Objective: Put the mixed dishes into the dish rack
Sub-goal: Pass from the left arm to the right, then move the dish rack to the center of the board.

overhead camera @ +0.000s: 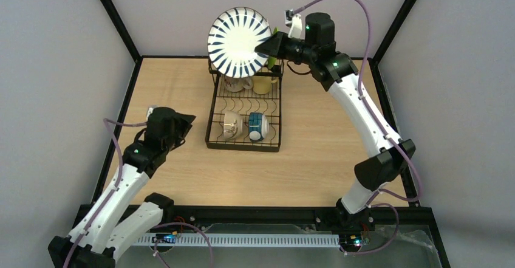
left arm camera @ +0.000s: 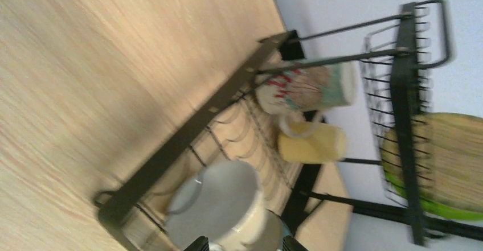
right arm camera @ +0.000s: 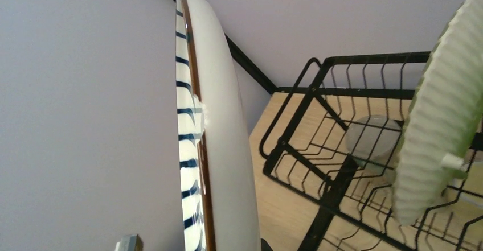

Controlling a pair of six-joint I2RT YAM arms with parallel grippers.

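Observation:
My right gripper [overhead camera: 270,44] is shut on the rim of the white plate with a striped rim [overhead camera: 238,42] and holds it on edge above the far end of the black wire dish rack [overhead camera: 243,113]. The right wrist view shows this plate [right arm camera: 219,148] edge-on beside the lime green plate [right arm camera: 438,120], which stands in the raised section. The cream mug [overhead camera: 231,125] and blue-patterned mug [overhead camera: 257,126] lie at the rack's near end. The printed white mug [overhead camera: 234,84] and pale yellow mug [overhead camera: 262,84] lie further back. My left gripper [overhead camera: 182,125] is open and empty, left of the rack.
In the left wrist view the tan plate [left arm camera: 450,160] stands in the raised basket next to the lime green plate [left arm camera: 433,205]. The cream mug [left arm camera: 228,205] lies close in front of my left gripper's fingertips. Black frame posts stand at the table's far corners.

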